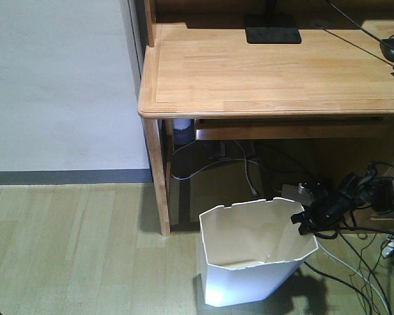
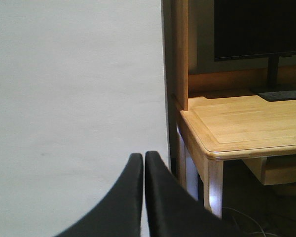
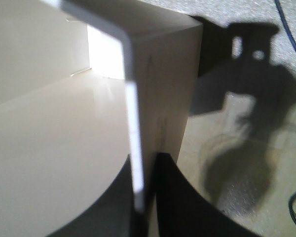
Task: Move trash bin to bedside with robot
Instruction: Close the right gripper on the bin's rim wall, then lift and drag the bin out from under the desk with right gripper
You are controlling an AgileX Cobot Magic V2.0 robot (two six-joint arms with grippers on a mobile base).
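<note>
The white trash bin [image 1: 249, 262] stands on the wooden floor in front of the desk, its angular notched rim facing up and nothing visible inside it. My right gripper [image 1: 304, 223], on a slim black arm [image 1: 338, 197], is shut on the bin's right rim. In the right wrist view the thin white rim [image 3: 133, 123] runs between the two black fingers of that gripper [image 3: 147, 160], one inside the cream wall and one outside. My left gripper [image 2: 144, 155] is shut on nothing and faces a plain wall. The bedside is out of view.
A light wooden desk [image 1: 269, 72] stands just behind the bin, with its leg [image 1: 157, 177] to the bin's left. A monitor [image 2: 259, 27] sits on it. Black cables [image 1: 368, 262] tangle on the floor at the right. A pale wall [image 1: 52, 79] rises at the left.
</note>
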